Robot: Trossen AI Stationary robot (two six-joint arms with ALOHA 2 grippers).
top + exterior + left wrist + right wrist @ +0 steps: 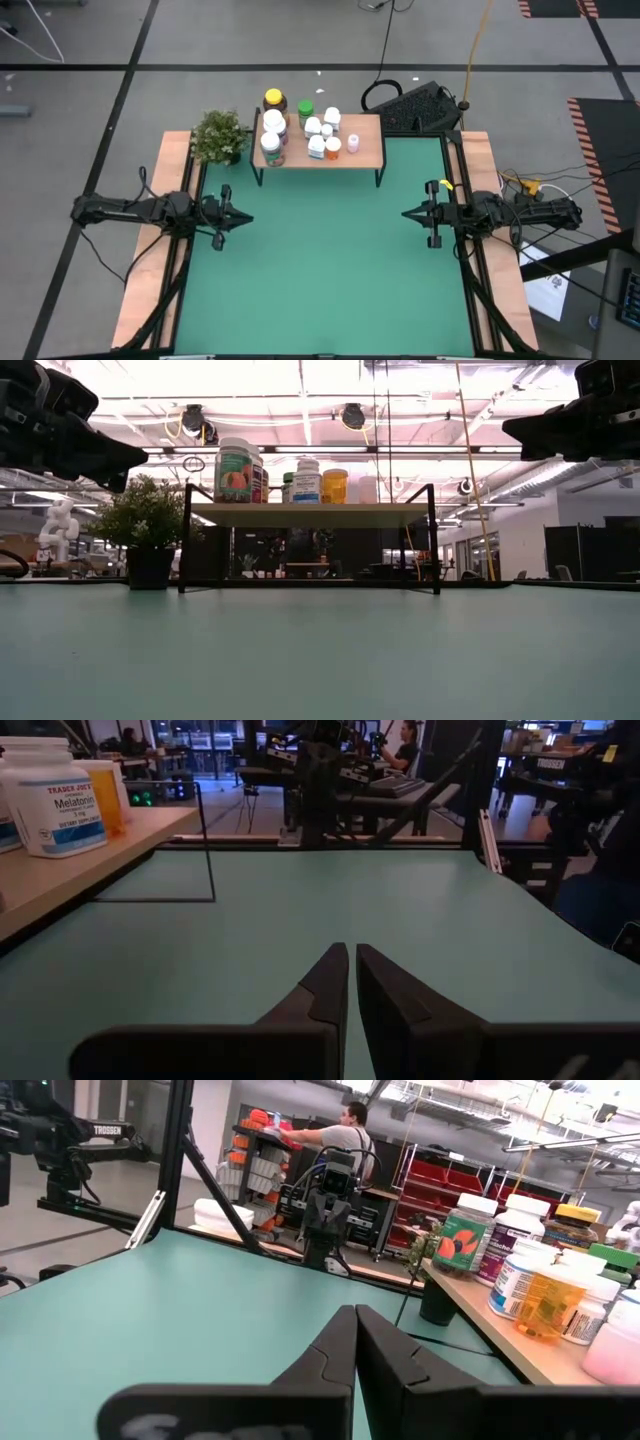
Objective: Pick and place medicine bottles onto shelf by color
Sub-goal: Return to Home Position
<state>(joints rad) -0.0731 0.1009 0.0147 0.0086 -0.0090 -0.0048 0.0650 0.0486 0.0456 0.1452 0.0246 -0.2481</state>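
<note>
Table (pixel 330 280) green | bottles (pixel 300 130) on shelf (pixel 368 150) | left pincer (pixel 246 215), right pincer (pixel 405 213) pressed together | person (pixel 350 1135) in room

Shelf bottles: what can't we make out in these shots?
- High view: bottles on the shelf crowd together; labels too small to read.
- Low view: rear bottles hidden behind front ones; left gripper and right gripper partly cut by the frame edges.
- Left wrist view: frame edge cuts the shelf; most bottles out of frame.
</note>
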